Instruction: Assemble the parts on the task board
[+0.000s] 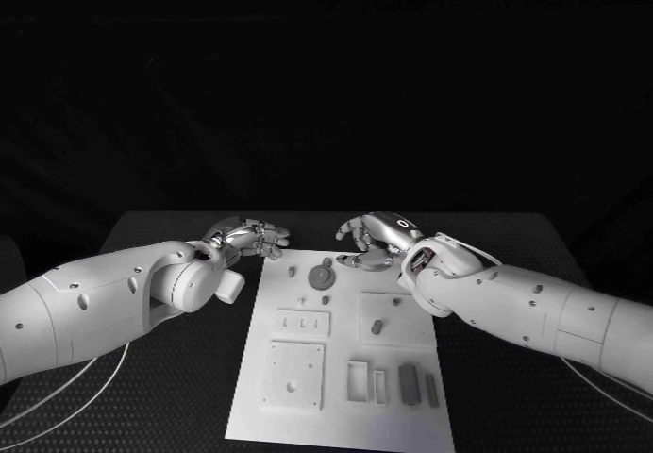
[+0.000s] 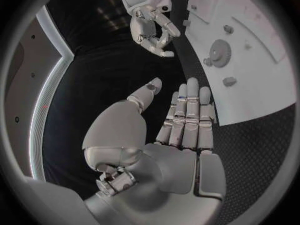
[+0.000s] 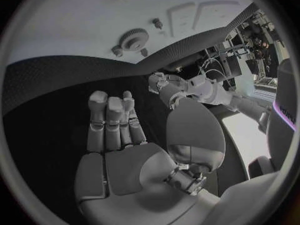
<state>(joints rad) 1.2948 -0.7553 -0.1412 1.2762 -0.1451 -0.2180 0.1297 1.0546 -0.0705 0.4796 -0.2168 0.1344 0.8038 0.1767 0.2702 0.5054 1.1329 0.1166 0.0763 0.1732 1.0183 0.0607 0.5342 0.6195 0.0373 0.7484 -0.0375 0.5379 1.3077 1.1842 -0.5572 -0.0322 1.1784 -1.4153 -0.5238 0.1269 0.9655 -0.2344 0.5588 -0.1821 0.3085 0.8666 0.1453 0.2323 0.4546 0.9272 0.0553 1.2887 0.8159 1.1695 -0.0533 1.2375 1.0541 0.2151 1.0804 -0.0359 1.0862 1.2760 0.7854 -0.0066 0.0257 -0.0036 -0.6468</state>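
The white task board [image 1: 341, 415] lies in the middle of the table. A round gear part [image 1: 321, 276] sits near its far end, and a small peg [image 1: 375, 327] stands in a square recess further in. My left hand [image 1: 252, 238] hovers just off the board's far left corner, its fingers stretched out side by side and holding nothing [image 2: 181, 130]. My right hand [image 1: 375, 241] hangs over the far edge close to the gear, fingers loosely bent and its palm bare [image 3: 119, 135]. The gear also shows in both wrist views [image 2: 219, 50] [image 3: 134, 37].
Two dark oblong parts [image 1: 409, 385] lie near the board's near right corner beside narrow slots. A raised square block [image 1: 295, 373] sits at the near left. Black table mat [image 1: 163, 377] surrounds the board. The two hands are about a hand's width apart.
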